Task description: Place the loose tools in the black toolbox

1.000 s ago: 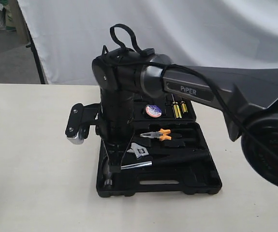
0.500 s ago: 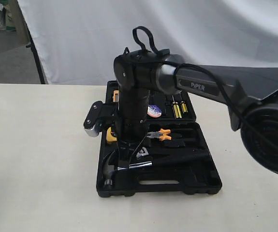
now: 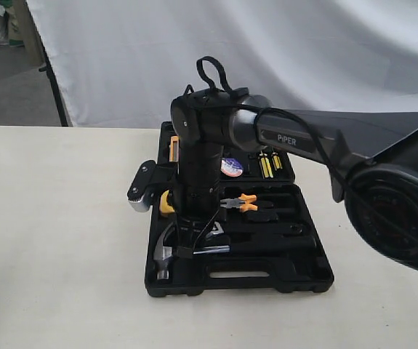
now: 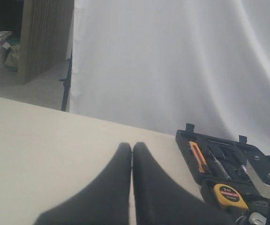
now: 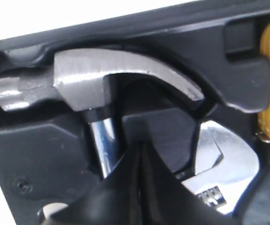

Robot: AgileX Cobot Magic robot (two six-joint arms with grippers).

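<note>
The black toolbox [image 3: 296, 280] lies open on the table. In it rest the claw hammer [image 3: 163, 256], the adjustable wrench [image 3: 212, 231] and the tape roll [image 3: 231, 167] with its purple-white label. My right gripper [image 3: 187, 251] points down over the box's near left corner. It is shut, with nothing between its fingers. In the right wrist view the right gripper [image 5: 140, 147] sits beside the hammer's steel neck, just below the hammer head [image 5: 102, 79], with the wrench [image 5: 224, 164] on the other side. My left gripper [image 4: 132, 146] is shut and empty above bare table, left of the toolbox [image 4: 186, 140].
A yellow tape measure [image 3: 166, 203], orange-handled pliers [image 3: 241, 203], yellow screwdrivers [image 3: 270, 163] and an orange utility knife [image 4: 198, 157] sit in the box's recesses. A white curtain hangs behind the table. The right arm's wrist camera [image 3: 141, 190] juts out left of the box.
The right arm has swung to the right over the box, uncovering the hammer head and the tape measure, and its shut gripper now stands at the hammer's neck.
</note>
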